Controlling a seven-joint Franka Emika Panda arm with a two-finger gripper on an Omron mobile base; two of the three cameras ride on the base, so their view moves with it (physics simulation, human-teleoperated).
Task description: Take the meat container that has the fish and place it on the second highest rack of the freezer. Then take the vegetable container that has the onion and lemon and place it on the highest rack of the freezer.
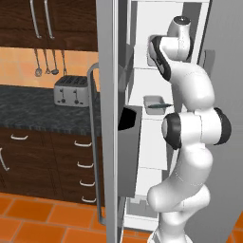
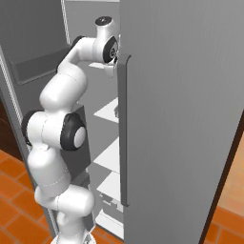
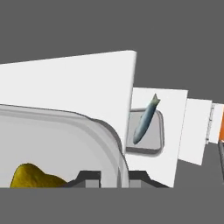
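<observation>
- Step in hand, by my judgement: second half of the task. The meat container lay on a lower freezer rack with the fish in it, so that part looked done; I held the vegetable container up at the highest rack.
- Claw state: my gripper was nearly together, clamped on the near rim of the vegetable container; one fingertip sat inside the wall, the other outside.
- Where the tray was: in the hand view it overlapped the white top rack. Could not tell whether its base rested on the rack or hung just above.
- Tray appearance: shallow grey metal, rounded corner, pale smooth floor. The lemon showed as a dull yellow lump at the near edge. Onion not visible to me.
- Meat container, left base view: small grey tray on a white shelf, just beside my forearm, behind the open freezer door.
- Next move, judged: confirm the tray is fully borne by the rack, then spread the fingers and back straight out without dragging the rim.
</observation>
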